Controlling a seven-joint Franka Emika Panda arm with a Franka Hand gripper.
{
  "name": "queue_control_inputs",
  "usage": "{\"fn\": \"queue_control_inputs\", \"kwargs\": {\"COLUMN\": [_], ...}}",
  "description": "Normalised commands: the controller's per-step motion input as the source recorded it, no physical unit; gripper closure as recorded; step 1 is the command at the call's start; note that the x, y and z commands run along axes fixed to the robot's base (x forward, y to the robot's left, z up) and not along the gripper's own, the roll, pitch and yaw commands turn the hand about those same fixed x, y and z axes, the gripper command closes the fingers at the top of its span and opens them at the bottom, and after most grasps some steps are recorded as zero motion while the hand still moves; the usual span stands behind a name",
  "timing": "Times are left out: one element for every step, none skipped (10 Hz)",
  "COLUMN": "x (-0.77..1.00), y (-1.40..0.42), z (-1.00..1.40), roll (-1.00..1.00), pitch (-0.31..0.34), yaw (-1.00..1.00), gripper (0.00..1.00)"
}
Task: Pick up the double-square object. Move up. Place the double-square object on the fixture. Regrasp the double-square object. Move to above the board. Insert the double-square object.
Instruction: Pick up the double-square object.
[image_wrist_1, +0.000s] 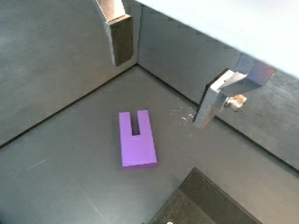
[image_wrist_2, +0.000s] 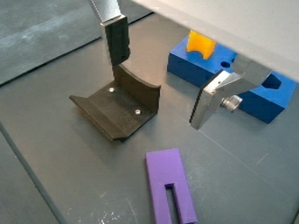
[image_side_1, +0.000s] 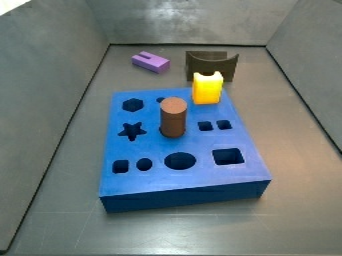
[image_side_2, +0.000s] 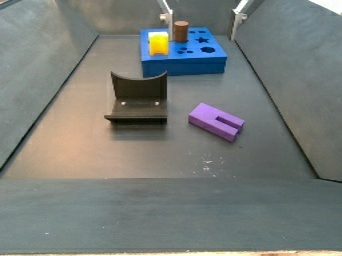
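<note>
1. Claw (image_wrist_2: 156, 79): two flat silver finger plates with dark pads, spread wide apart with nothing between them; it hangs above the tabletop, clear of every piece. One finger (image_wrist_1: 121, 39) and its partner (image_wrist_1: 218, 98) also show in a wrist view; both finger tips show at the upper edge of a side view (image_side_2: 203, 10).
2. Double-square object (image_wrist_1: 138, 138): a small light-purple plastic block with a narrow slot cut in from one end, lying flat on the dark grey tabletop (image_side_2: 160, 170), untouched. In both side views (image_side_1: 151, 62) (image_side_2: 215, 121) it lies just beside the fixture, apart from it.
3. Fixture (image_wrist_2: 118, 106): a dark brown-grey bracket with a curved upright wall on a base plate (image_side_1: 210, 62), standing on the tabletop (image_side_2: 136, 100), beside the purple block.
4. Board (image_side_1: 174, 150): a large thick blue slab with star, hexagon, round and square holes.
5. Glowing yellow block (image_side_1: 207, 87) and brown cylinder (image_side_1: 173, 116): both stand upright in the board.
</note>
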Motion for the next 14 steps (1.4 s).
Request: {"fn": "queue_control_inputs", "kwargs": {"x": [0.17, 0.06, 0.0, -0.01, -0.11, -0.11, -0.11, -0.09, -0.06, -0.06, -0.09, -0.08, 0.0, -0.03], "y": [0.02, 0.0, 0.0, 0.04, 0.0, 0.0, 0.0, 0.01, 0.0, 0.0, 0.0, 0.0, 0.0, -0.13], "z": [-0.4, -0.76, -0.8, -0.94, -0.9, -0.89, -0.88, -0.85, -0.84, -0.85, -0.91, -0.91, -0.96, -0.67], "roll": [0.0, 0.0, -0.05, 0.0, 0.01, 0.0, 0.0, 0.0, 0.0, 0.0, 0.01, 0.01, 0.01, -0.06], "pitch": [-0.063, -0.174, -0.134, -0.016, -0.059, -0.061, -0.063, -0.054, -0.036, -0.027, -0.036, -0.024, 0.006, 0.0], "yaw": [0.25, 0.7, 0.94, 1.0, 1.0, 1.0, 1.0, 1.0, 1.0, 1.0, 1.0, 1.0, 1.0, 0.76], "gripper": [0.0, 0.0, 0.0, 0.0, 0.0, 0.0, 0.0, 0.0, 0.0, 0.0, 0.0, 0.0, 0.0, 0.0]}}
